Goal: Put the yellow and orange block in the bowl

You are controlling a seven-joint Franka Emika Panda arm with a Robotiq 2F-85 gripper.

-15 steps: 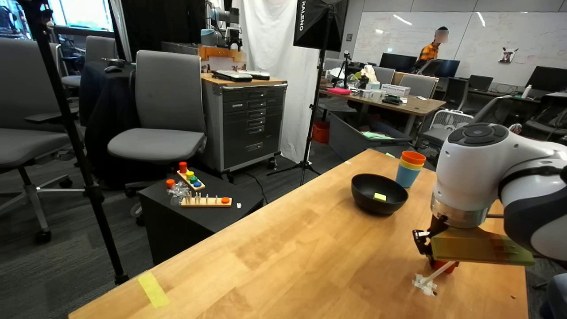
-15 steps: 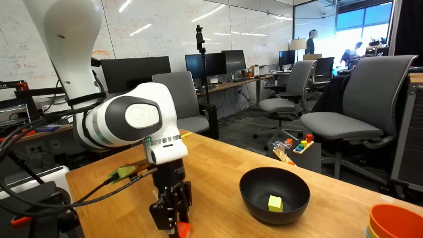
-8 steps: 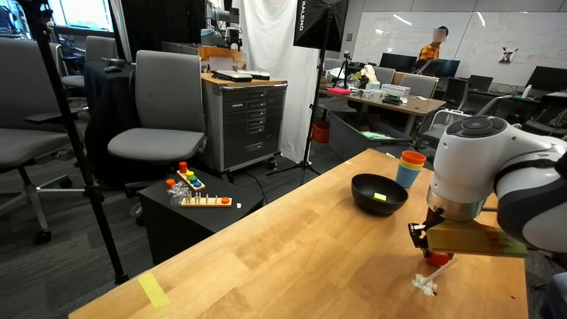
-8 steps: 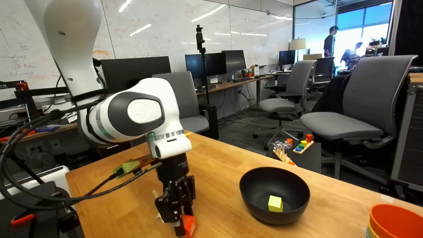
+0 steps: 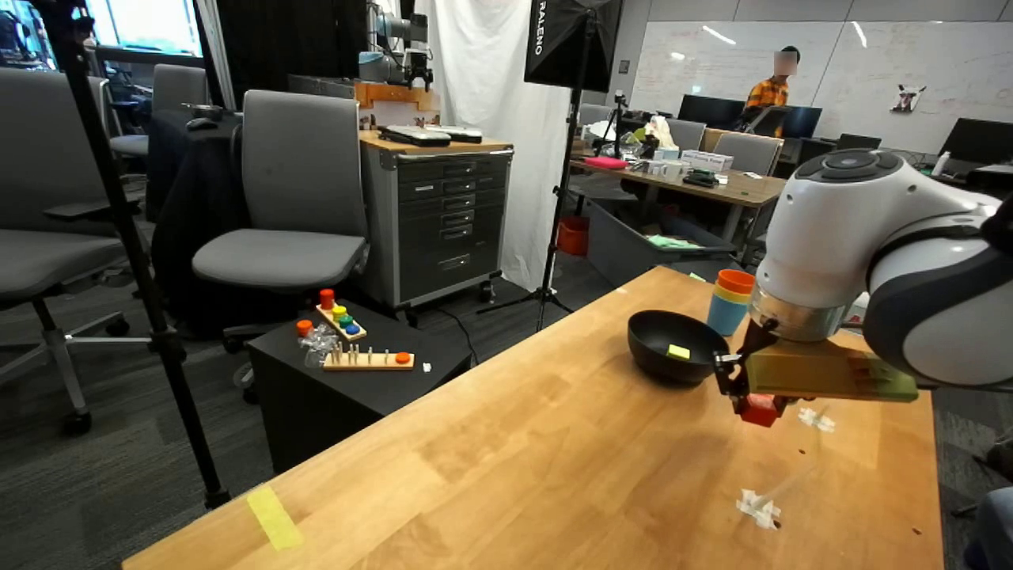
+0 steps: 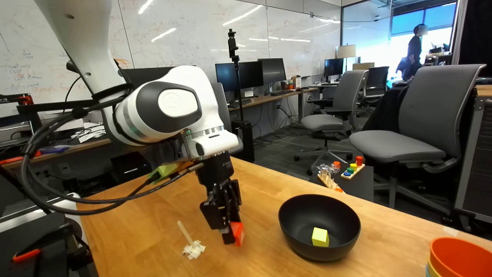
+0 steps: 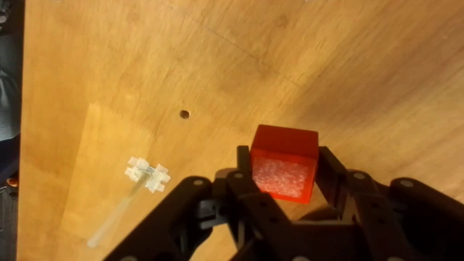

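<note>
Fingers (image 7: 331,170), narrowly parted, grip the orange block (image 7: 284,166) above the table (image 6: 261,184), between a tilted stick (image 6: 186,234) and the bowl (image 6: 300,215), which holds the yellow block (image 6: 320,237), cups (image 5: 729,305) standing near it.

The bowl (image 6: 298,219) is plain black; the yellow block (image 6: 320,237) leans towards lime, and the orange block (image 7: 284,163) is closer to orange-red — deep red on 1 face in the wrist view, mottled pale pink on another. The jaws are black, the arm (image 6: 153,104) white with dark grey panels. Honey-brown grain runs across the bench (image 5: 506,475) in lighter and darker patches; the tape strip (image 5: 274,518) is yellow. The 3 nested cups (image 5: 727,305) go orange, yellow, light blue downwards — and a shirt (image 5: 768,93) shows orange and dark checks.
</note>
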